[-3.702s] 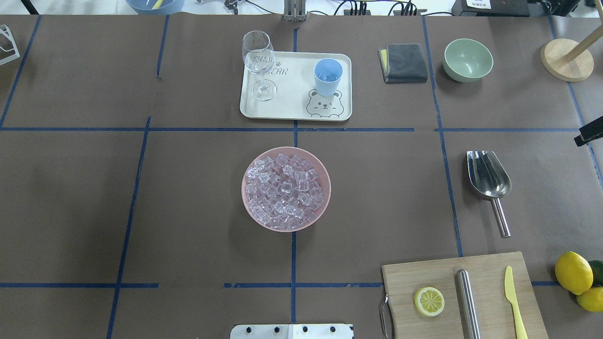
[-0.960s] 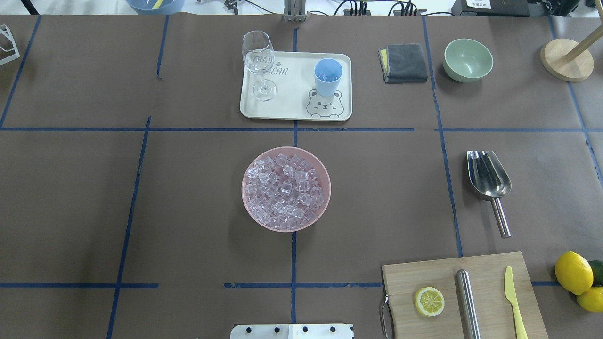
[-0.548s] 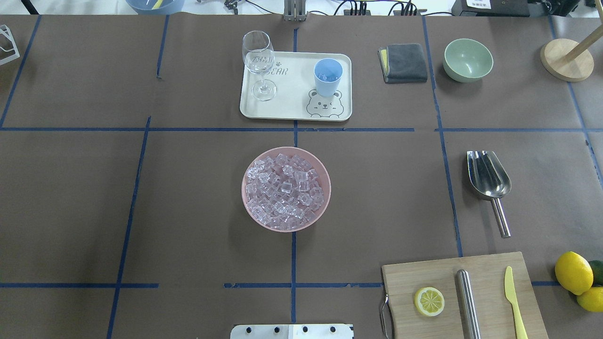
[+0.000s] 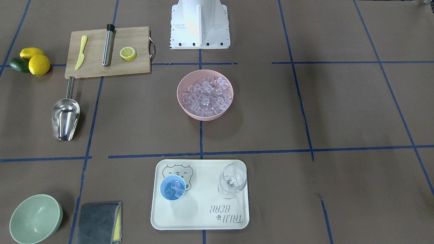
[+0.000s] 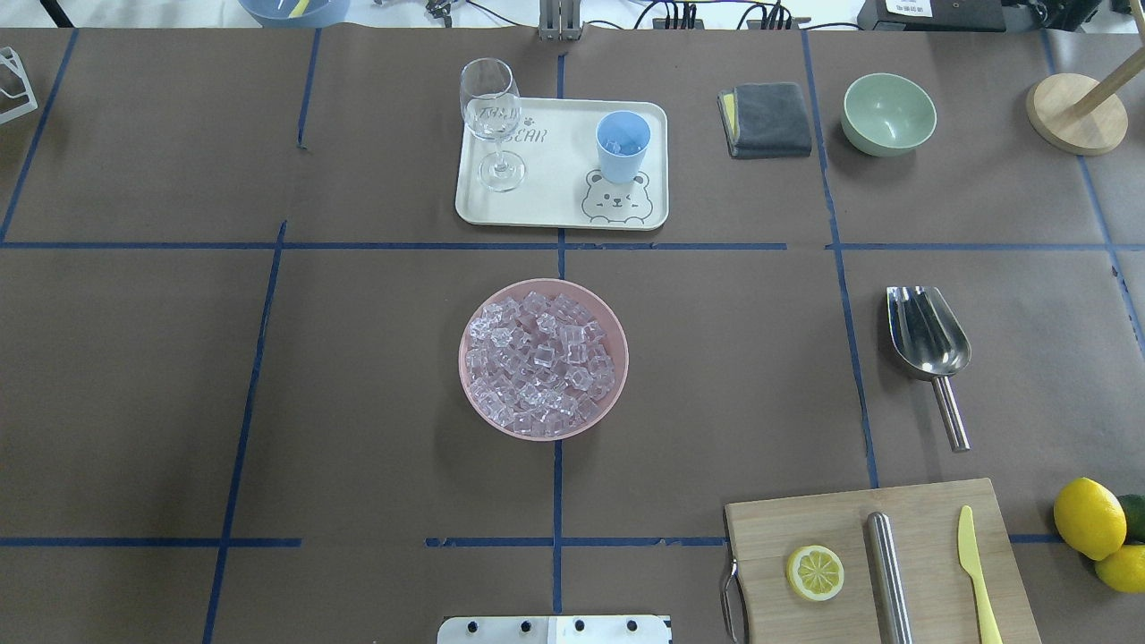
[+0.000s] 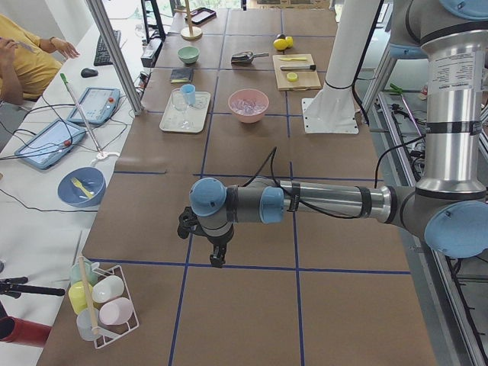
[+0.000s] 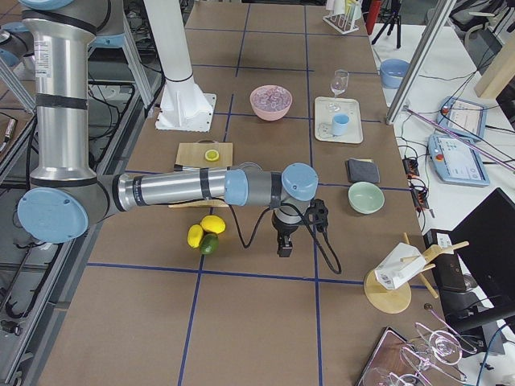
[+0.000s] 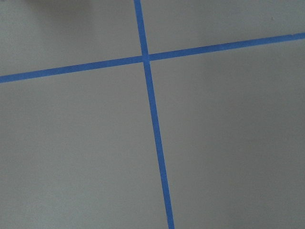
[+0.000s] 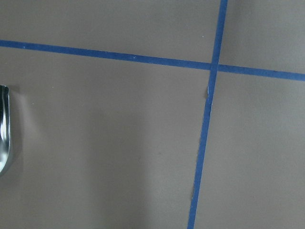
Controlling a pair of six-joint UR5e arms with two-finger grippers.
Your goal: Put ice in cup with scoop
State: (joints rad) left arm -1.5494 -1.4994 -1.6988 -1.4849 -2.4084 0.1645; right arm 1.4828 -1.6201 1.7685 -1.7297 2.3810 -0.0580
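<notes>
The ice fills a pink bowl at the table's middle; it also shows in the front view. The light-blue cup stands on a cream tray and holds a few cubes. The steel scoop lies empty on the table at the right, handle toward the robot; its edge shows in the right wrist view. My left gripper hangs over bare table far to the left. My right gripper hangs far right, beyond the scoop. I cannot tell whether either is open or shut.
A wine glass stands on the tray left of the cup. A grey cloth, a green bowl and a wooden stand sit at the back right. A cutting board carries a lemon half, a steel cylinder and a yellow knife; lemons lie beside it.
A dark part of the right arm at the overhead view's right edge 3.7 s ago has left that view. Nothing has moved on the table since.
</notes>
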